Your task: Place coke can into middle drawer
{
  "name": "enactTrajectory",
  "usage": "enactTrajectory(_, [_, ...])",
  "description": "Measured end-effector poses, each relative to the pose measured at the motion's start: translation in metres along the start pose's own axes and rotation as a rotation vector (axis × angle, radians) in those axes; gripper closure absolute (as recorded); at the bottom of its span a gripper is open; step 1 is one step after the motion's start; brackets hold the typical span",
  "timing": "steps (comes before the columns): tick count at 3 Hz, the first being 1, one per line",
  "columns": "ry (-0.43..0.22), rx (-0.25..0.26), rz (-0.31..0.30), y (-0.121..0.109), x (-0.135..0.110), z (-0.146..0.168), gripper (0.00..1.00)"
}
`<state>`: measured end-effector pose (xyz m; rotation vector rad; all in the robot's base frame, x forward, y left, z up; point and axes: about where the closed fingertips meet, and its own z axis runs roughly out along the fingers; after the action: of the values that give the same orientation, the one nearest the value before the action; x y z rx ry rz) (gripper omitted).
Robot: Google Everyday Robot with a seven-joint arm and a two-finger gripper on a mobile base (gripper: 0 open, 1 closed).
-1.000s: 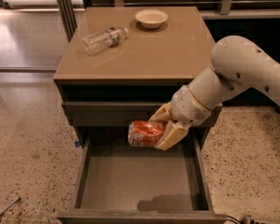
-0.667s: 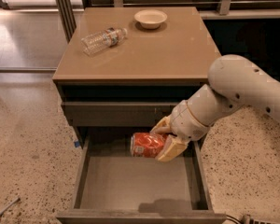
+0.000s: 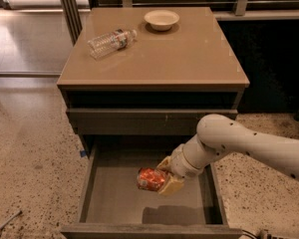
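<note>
The gripper (image 3: 164, 177) is clamping the can (image 3: 149, 179), holding it on its side inside the open drawer (image 3: 87, 183), right of its middle and well above the floor. The arm (image 3: 239, 143) is reaching in from the right. On the cabinet top (image 3: 189, 59), a bottle (image 3: 112, 40) is lying far left and a bowl (image 3: 161, 19) is sitting near the far edge.

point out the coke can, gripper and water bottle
coke can (image 3: 148, 179), camera view, its red side
gripper (image 3: 161, 179), camera view, between fingertips, over the middle drawer (image 3: 114, 203)
water bottle (image 3: 111, 41), camera view, its clear body
</note>
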<state>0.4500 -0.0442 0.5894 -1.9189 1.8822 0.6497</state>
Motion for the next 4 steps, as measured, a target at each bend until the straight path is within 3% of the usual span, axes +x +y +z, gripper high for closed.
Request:
enactTrajectory(1, [0.004,-0.002,-0.001,0.0,0.0,0.004,1.0])
enactTrajectory(2, [0.004,-0.007,0.033,-0.008,0.016,0.028,1.0])
enactTrajectory(4, [0.097,-0.016,0.095,-0.032,0.08,0.124,1.0])
